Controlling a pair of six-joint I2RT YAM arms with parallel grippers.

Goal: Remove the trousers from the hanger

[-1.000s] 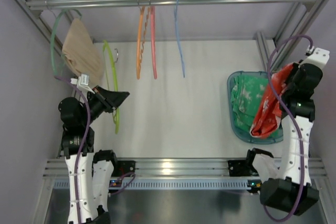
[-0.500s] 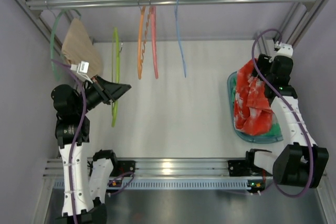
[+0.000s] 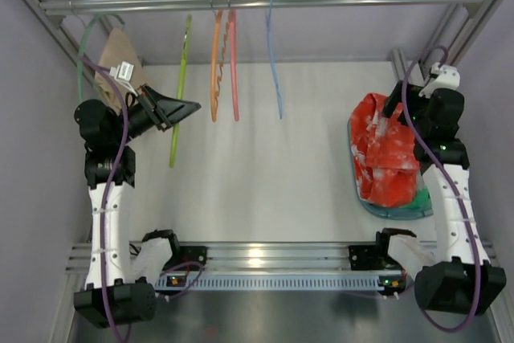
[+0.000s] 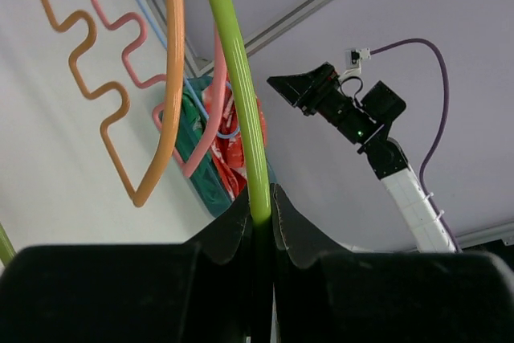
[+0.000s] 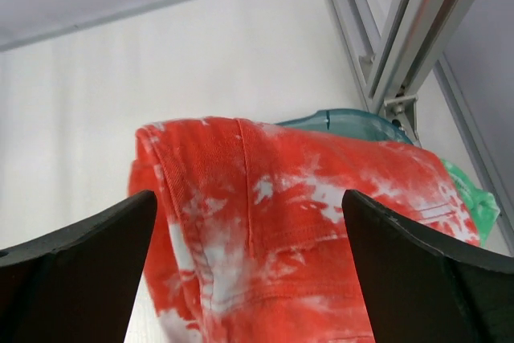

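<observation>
**Deposit stage.** The trousers [image 3: 385,158] lie heaped on the teal basket [image 3: 384,213], free of the hanger [image 3: 181,94], which hangs bare well to the left of the basket. The right end effector [image 5: 249,195] hovers just above the basket, fingers spread wide and grasping nothing. The left end effector [image 4: 259,198] is clenched on the hanger's thin rod. Removal appears complete. The next move likely calls for raising the right arm clear of the basket without snagging cloth.
</observation>
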